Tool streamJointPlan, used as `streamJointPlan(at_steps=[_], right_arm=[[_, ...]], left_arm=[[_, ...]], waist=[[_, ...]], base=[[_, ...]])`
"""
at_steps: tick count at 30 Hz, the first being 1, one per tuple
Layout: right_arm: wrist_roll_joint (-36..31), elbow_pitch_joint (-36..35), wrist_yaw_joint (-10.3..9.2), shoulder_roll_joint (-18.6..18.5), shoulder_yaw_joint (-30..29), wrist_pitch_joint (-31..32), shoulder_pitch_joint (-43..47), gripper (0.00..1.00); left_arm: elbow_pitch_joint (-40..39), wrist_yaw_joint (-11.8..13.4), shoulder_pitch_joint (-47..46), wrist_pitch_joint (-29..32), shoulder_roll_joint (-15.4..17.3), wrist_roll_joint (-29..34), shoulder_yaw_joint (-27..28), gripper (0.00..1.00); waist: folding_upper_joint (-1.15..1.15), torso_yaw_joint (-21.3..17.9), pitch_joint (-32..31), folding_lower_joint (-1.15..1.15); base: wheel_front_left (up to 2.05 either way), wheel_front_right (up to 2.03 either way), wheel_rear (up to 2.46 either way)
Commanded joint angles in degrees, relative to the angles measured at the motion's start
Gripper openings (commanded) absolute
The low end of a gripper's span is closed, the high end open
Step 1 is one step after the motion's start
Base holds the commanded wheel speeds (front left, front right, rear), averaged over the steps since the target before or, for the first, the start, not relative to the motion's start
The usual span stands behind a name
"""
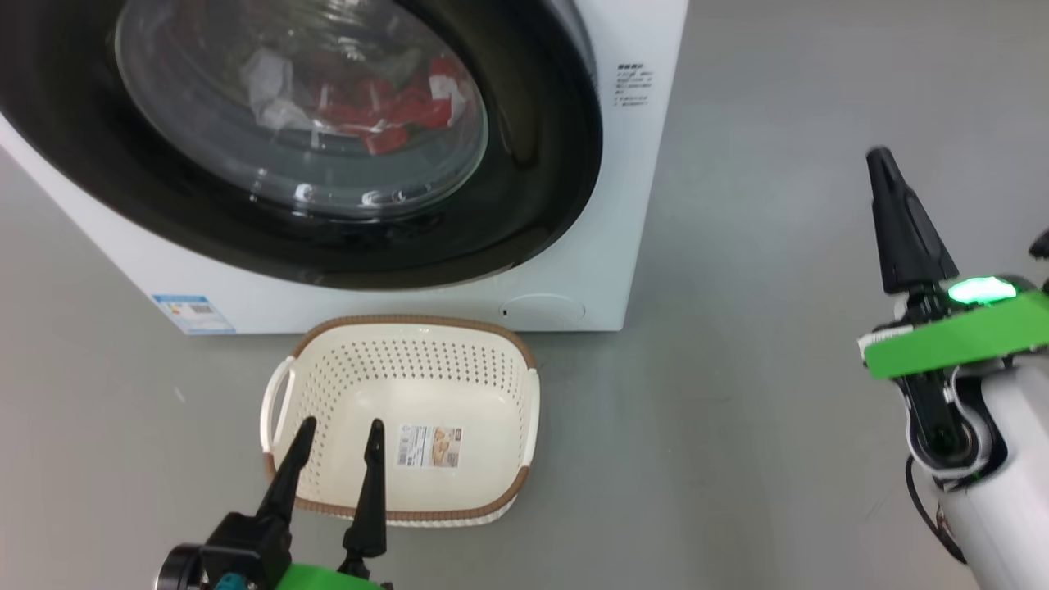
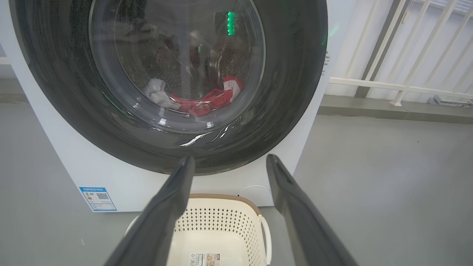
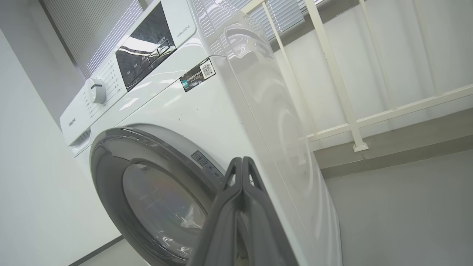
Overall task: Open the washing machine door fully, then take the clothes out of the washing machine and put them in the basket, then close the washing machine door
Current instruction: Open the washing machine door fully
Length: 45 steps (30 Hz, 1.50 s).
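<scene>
Head view, door: the washing machine door (image 1: pixel 541 188) is shut and fills your 11 o'clock; the clothes (image 1: pixel 385 115) lie behind its glass.
Head view, basket: the basket (image 1: pixel 410 321) sits on the grey floor (image 1: pixel 737 410) at 6 o'clock, just in front of the washing machine (image 1: pixel 631 205), with a paper label (image 1: pixel 429 445) on its bottom.
Head view, left gripper: your left gripper (image 1: pixel 342 424) hangs at 7 o'clock over the basket's near rim, fingers spread wide, holding nothing.
Head view, right gripper: your right gripper (image 1: pixel 879 157) is at 3 o'clock, well off the machine's right side, fingers pressed together on nothing.
Left wrist view, obstacle: the shut door stands between your spread fingers and the clothes at 12 o'clock; a blue label (image 2: pixel 98 198) is at 8 o'clock and a white railing (image 2: pixel 399 87) at 2 o'clock.
Right wrist view, surroundings: your closed fingers rise from 6 o'clock before the machine's front corner; the dial (image 3: pixel 96 90) is at 10 o'clock and the control panel (image 3: pixel 144 48) at 11 o'clock.
</scene>
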Motion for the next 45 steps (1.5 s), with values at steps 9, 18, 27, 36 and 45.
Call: streamJointPlan(at_steps=[9,18,27,36,45], right_arm=[[14.32,3.85,0.37,-6.36,9.17,3.08,-14.79,0.0],[32.85,3.98,0.37,-9.63,12.99,16.65,-23.92,0.0],[46.23,5.89,0.37,-8.5,11.38,31.93,-30.43,0.0],[52.59,12.83,0.37,-6.7,7.93,44.13,-36.31,0.0],[55.46,20.08,0.37,-5.17,6.47,52.73,-42.13,0.0]], left_arm=[[-2.04,0.66,-5.4,-0.69,0.41,-0.87,0.57,1.0],[-2.34,1.25,-8.38,-0.69,0.41,-1.77,-0.85,1.0],[-2.72,1.69,-10.39,-0.69,0.41,-2.2,-1.62,1.0],[-3.06,1.88,-12.72,-0.69,0.41,-2.4,-2.95,1.0],[-3.84,2.32,-14.57,-0.69,0.41,-3.06,-4.95,1.0]], waist=[[0.0,3.36,6.84,0.0],[0.0,5.05,11.38,0.0],[0.0,5.6,14.71,0.0],[0.0,6.28,17.61,0.0],[0.0,7.48,20.13,0.0]], base=[[0.0,0.0,0.0],[0.0,0.0,0.0],[0.0,0.0,0.0],[0.0,0.0,0.0],[0.0,0.0,0.0]])
